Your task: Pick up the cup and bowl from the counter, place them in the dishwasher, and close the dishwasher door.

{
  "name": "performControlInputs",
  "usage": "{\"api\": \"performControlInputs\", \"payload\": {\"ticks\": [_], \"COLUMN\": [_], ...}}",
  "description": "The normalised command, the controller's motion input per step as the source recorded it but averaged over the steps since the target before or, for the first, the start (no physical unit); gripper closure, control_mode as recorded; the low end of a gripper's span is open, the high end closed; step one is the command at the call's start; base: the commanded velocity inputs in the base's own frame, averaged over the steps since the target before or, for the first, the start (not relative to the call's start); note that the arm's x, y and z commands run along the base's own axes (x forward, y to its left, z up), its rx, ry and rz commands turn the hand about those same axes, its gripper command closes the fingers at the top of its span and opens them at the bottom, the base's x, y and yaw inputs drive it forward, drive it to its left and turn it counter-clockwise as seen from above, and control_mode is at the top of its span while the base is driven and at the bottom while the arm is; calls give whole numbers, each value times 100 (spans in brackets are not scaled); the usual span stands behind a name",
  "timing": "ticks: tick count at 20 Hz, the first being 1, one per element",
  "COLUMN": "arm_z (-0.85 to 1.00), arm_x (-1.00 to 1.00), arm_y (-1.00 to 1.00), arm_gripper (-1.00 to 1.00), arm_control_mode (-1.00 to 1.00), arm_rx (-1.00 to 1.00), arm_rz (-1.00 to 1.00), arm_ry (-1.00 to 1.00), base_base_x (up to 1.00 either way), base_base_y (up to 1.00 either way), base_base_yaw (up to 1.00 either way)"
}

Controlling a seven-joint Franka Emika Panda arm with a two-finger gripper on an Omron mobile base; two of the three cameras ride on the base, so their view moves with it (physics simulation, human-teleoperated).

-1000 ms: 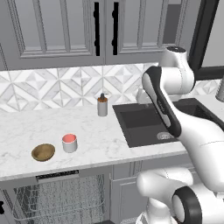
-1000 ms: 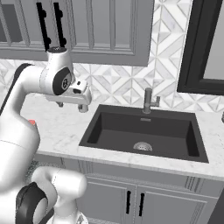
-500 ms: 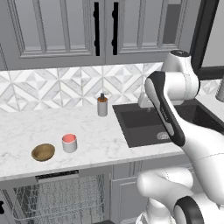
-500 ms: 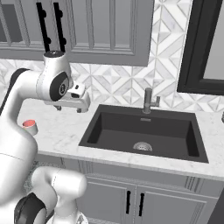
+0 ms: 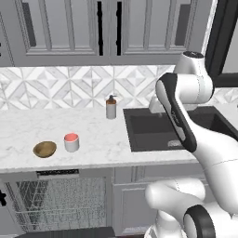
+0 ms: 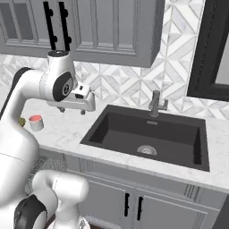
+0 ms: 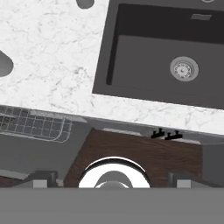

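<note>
The cup [image 5: 71, 142], white-grey with a pink-red inside, stands on the white marble counter [image 5: 97, 139] near its front edge. Just left of the cup lies the golden-brown bowl [image 5: 44, 149]. In the right base view the cup [image 6: 36, 121] sits far left, with the bowl [image 6: 21, 121] half hidden behind my arm. My gripper [image 6: 72, 110] hangs open and holds nothing, above the counter by the sink's left rim, well right of the cup. Below the counter the dishwasher [image 5: 56, 200] shows its wire rack, its door [image 5: 65, 232] dropped down.
A grey soap bottle [image 5: 110, 107] with a black pump stands at the back of the counter, left of the black sink [image 5: 158, 130]. The faucet [image 6: 155, 103] rises behind the sink. Grey wall cabinets hang overhead. In the hand view, the sink [image 7: 166, 57] lies at the upper right.
My arm has turned slightly and the hand has shifted a little above the counter by the sink. Cup and bowl stay where they were.
</note>
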Motion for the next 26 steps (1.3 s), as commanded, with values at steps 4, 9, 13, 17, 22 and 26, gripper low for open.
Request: {"api": "performControlInputs", "payload": {"ticks": [4, 9, 13, 17, 22, 26], "arm_z": [0, 0, 0, 0, 0, 0], "arm_x": [0, 0, 0, 0, 0, 0], "arm_y": [0, 0, 0, 0, 0, 0], "arm_gripper": [-100, -100, -100, -100, -100, -100], "arm_control_mode": [100, 100, 100, 100, 100, 100], "arm_rx": [0, 0, 0, 0, 0, 0], "arm_rz": [0, 0, 0, 0, 0, 0], "arm_ry": [0, 0, 0, 0, 0, 0], "base_base_x": [-37, -12, -8, -12, 0, 0], "base_base_y": [-34, -7, -16, -21, -44, -65], "base_base_yaw": [47, 58, 57, 57, 55, 50]}}
